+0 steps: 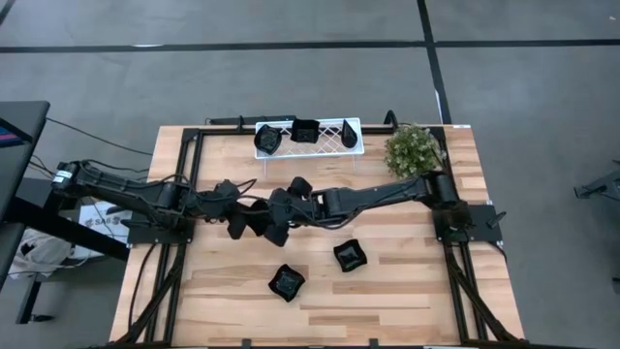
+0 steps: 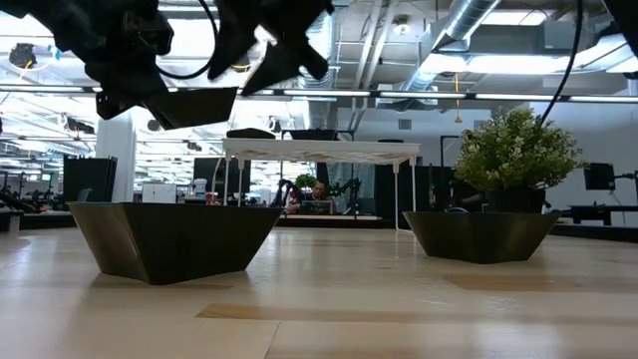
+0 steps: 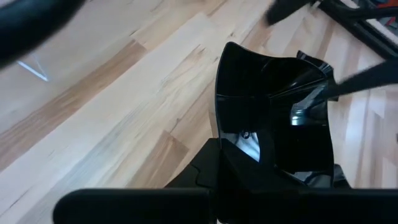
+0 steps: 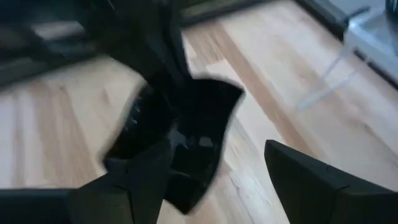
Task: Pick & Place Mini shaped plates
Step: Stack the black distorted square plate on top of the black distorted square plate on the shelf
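High view, left tool (image 1: 254, 219) gripping plate (image 1: 244, 224) mid-table

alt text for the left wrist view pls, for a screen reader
The left tool is shut on the rim of a glossy black mini plate, held above the light wooden table. The plate has a wavy rim and fills the middle of the view.

no readable text, labels or signs
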`<state>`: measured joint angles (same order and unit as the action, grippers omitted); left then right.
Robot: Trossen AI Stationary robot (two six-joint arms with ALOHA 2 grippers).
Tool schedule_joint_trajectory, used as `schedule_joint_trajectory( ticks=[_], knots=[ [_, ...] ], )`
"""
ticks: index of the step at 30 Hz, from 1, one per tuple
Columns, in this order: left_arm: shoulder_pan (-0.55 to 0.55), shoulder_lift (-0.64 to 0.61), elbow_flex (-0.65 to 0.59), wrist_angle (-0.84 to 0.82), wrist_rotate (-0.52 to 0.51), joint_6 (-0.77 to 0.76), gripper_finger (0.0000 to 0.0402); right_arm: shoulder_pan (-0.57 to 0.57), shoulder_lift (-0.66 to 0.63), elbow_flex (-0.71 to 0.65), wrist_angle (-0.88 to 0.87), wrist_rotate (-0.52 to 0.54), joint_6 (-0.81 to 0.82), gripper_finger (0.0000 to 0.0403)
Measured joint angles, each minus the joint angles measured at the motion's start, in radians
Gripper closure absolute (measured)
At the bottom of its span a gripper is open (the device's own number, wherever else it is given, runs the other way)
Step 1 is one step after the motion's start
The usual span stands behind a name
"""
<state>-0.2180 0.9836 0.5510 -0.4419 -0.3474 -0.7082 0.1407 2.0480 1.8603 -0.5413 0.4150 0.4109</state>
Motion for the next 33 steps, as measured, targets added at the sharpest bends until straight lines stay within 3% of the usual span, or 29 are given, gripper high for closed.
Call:
schedule_joint_trajectory(
  ticks=[19,33],
  knots=[
    [0.000,-0.002,0.000,0.015,0.024,-0.033,0.0396,-0.011,0.040,0.001,-0.017,0.005,0.009,0.0153],
    [0.000,-0.002,0.000,0.016,0.032,-0.042,0.0396,-0.010,0.040,0.001,-0.006,-0.060,0.015,0.0253]
  ],
)
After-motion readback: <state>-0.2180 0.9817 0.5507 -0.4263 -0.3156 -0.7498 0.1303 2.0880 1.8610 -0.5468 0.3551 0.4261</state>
